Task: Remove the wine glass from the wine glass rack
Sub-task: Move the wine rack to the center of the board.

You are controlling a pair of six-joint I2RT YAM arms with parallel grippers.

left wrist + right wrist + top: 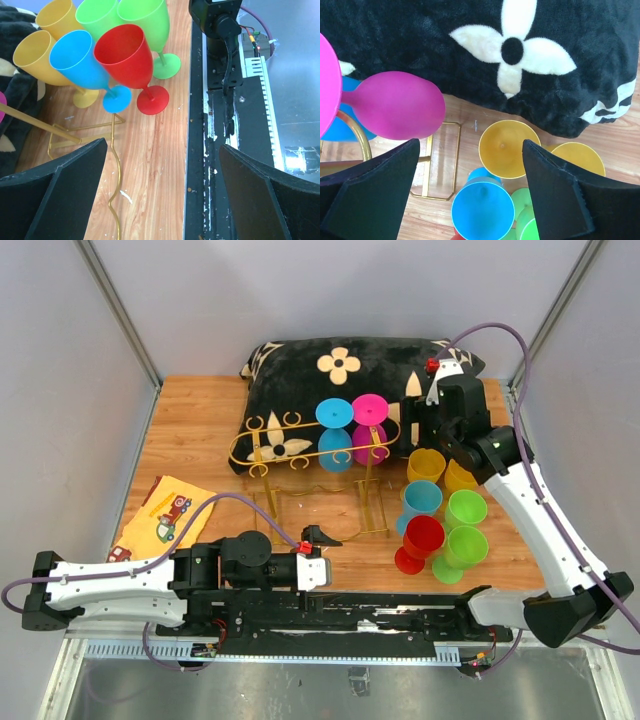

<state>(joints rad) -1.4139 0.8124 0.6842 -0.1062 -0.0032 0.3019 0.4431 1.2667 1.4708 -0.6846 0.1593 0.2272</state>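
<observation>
Left gripper (162, 146), at the bottom centre of the overhead frame, has its jaws spread wide with nothing between them, facing a cluster of standing glasses (437, 512) at the right. Wine glass rack (300, 452) stands mid-frame by a black cushion (300, 380), with a blue wine glass (335, 413) and a magenta wine glass (369, 408) hanging bowl-down side by side on its rails. Right gripper (471, 142), at the upper right just beside the magenta wine glass, is likewise wide open and empty.
</observation>
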